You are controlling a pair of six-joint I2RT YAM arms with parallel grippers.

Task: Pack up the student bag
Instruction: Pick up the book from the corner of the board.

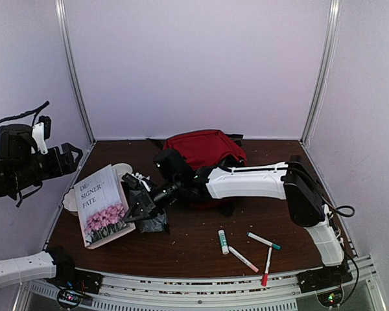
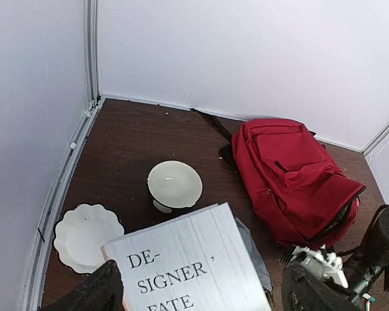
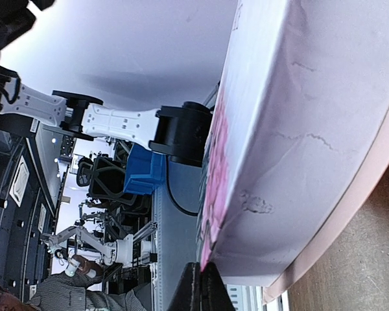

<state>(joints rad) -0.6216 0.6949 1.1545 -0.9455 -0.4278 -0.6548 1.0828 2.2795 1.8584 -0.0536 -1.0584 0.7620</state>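
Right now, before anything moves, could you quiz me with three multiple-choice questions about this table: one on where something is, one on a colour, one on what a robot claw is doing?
1. Where on the table does the red backpack lie?
A. at the near edge
B. at the far side, by the back wall
C. at the left edge

2. What colour are the roses on the cover of the Designer Fate book?
A. pink
B. yellow
C. blue

3. How does the left gripper stand?
A. shut on the book
B. shut on the backpack
C. open, holding nothing

Answers:
1 B: the top view shows it just in front of the rear wall.
2 A: pink blooms fill the lower part of the cover.
3 C: its wrist view shows its fingers wide apart, gripping nothing.
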